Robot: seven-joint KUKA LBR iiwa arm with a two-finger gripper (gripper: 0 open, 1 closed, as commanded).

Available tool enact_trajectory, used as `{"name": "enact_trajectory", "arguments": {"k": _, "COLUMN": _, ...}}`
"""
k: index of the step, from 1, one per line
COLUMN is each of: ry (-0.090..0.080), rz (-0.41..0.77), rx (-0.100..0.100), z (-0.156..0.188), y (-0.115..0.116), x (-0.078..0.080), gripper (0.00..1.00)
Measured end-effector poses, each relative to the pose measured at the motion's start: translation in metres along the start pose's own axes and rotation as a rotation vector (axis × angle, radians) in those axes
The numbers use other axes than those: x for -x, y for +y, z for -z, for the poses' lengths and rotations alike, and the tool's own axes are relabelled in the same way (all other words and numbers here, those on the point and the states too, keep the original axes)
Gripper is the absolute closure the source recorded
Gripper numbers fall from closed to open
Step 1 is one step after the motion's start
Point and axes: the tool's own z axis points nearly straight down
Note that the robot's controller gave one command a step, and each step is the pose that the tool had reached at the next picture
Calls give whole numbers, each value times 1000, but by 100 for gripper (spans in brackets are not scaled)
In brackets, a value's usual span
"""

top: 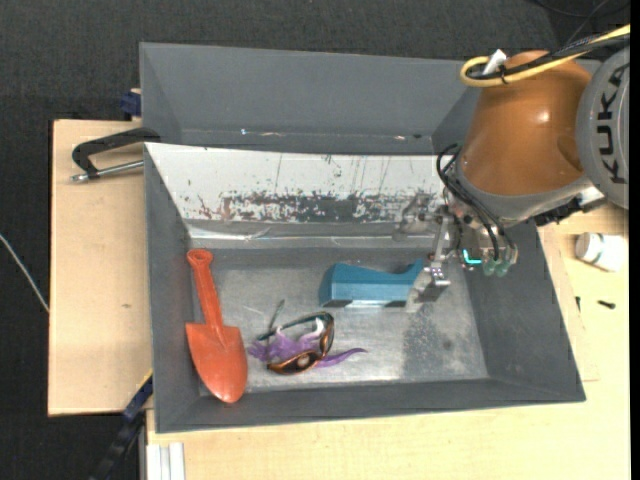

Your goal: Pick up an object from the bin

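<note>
Blue block (pixel 362 286) beside claw (pixel 431 284), perhaps touching.

even bright light, white glare on back wall of bin (pixel 300 173)

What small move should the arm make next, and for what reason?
Probably ease the gripper down a little onto the right end of the blue block. The gripper stands at that end, though contact cannot be judged. The orange toy shovel and the purple-and-brown tangle lie apart toward the left, so nothing crowds this approach.
</note>
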Motion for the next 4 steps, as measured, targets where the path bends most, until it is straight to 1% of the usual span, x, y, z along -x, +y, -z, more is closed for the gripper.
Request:
{"name": "enact_trajectory", "arguments": {"k": 1, "ry": -7, "rz": 0, "rx": 0, "z": 3, "y": 0, "x": 1, "gripper": 0}}
{"name": "enact_trajectory", "arguments": {"k": 2, "ry": -14, "rz": -25, "rx": 0, "z": -52, "y": 1, "x": 16, "gripper": 0}}
{"name": "enact_trajectory", "arguments": {"k": 3, "ry": -1, "rz": -23, "rx": 0, "z": -100, "y": 0, "x": 19, "gripper": 0}}
{"name": "enact_trajectory", "arguments": {"k": 4, "ry": -11, "rz": -92, "rx": 1, "z": -63, "y": 7, "x": 31, "gripper": 0}}
